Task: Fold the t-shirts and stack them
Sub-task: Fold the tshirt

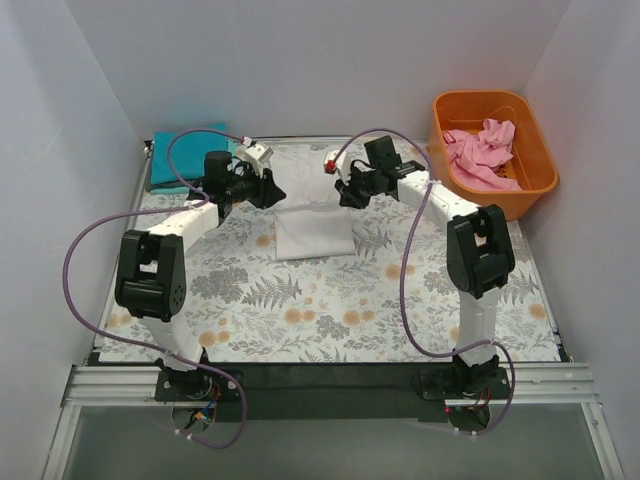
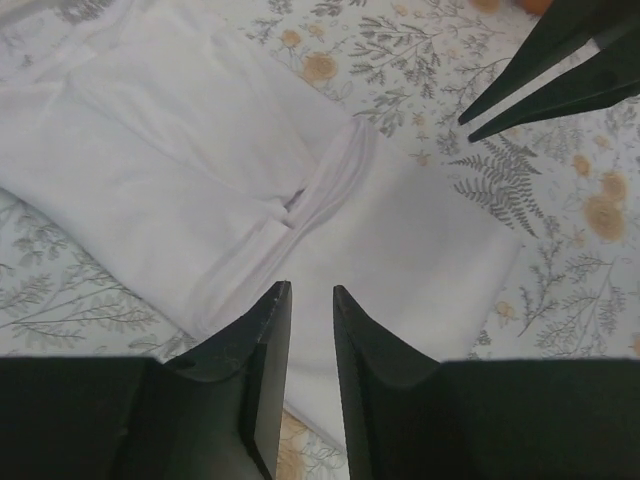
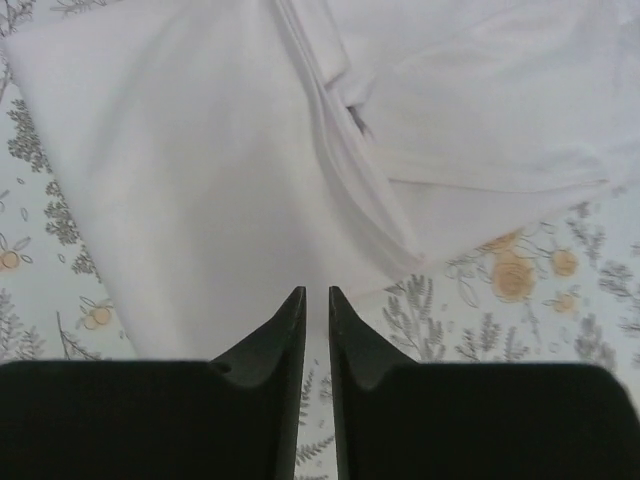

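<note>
Both my hands above the white t-shirt

My left hand (image 2: 311, 288) and right hand (image 3: 317, 290) hover over the sides of the folded white t-shirt (image 1: 313, 232) mid-worktop (image 1: 330, 310), each with fingers nearly pressed together and pinching nothing (only a slit between the tips). The teal t-shirt (image 1: 185, 155) lies folded far left; the pink t-shirt (image 1: 482, 150) sits crumpled in the orange tub (image 1: 535, 175).
</note>
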Controlling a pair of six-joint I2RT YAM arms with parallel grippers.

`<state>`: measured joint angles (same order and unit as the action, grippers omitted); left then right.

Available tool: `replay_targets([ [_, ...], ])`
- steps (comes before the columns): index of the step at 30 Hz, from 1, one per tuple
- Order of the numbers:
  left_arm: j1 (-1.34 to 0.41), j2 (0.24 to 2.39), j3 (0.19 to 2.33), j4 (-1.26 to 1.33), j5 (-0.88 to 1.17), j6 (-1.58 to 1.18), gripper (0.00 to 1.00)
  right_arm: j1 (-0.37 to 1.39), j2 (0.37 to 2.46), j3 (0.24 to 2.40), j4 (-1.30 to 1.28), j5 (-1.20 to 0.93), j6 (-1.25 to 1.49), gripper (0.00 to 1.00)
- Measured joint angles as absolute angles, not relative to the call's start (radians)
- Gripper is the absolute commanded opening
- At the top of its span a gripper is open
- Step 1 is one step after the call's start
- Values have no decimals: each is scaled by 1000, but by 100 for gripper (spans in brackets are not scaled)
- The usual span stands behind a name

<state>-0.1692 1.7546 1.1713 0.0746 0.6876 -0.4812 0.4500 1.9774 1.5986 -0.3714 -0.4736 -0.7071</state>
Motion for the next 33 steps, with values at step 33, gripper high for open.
replay_targets([
  [33, -99, 2137, 1201, 303, 942, -1150, 35, 324, 2292, 1779, -285, -840, -100, 41],
])
